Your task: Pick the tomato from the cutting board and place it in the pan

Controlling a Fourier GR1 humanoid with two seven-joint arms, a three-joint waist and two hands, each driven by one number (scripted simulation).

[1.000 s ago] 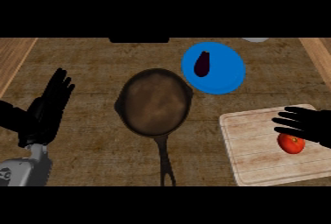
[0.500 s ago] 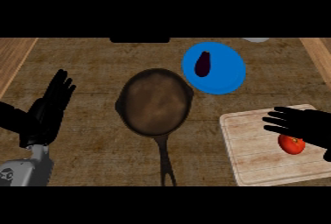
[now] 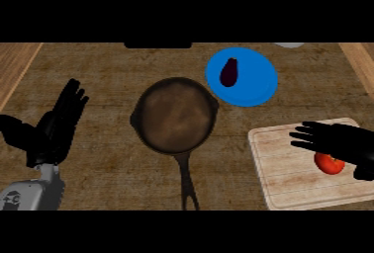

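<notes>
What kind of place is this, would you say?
Most likely a kitchen counter: a dark pan sits on a wooden top, with a cutting board carrying a tomato and a blue plate holding a dark vegetable.

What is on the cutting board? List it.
A tomato lies on the cutting board. The open right hand above covers the tomato's top and part of the board.

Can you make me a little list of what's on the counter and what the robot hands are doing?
tomato: on the cutting board, partly under the right robot hand
right robot hand: open, over the tomato
left robot hand: open, resting at the left
pan: middle of counter, nothing in it
blue plate: holds an eggplant
</notes>
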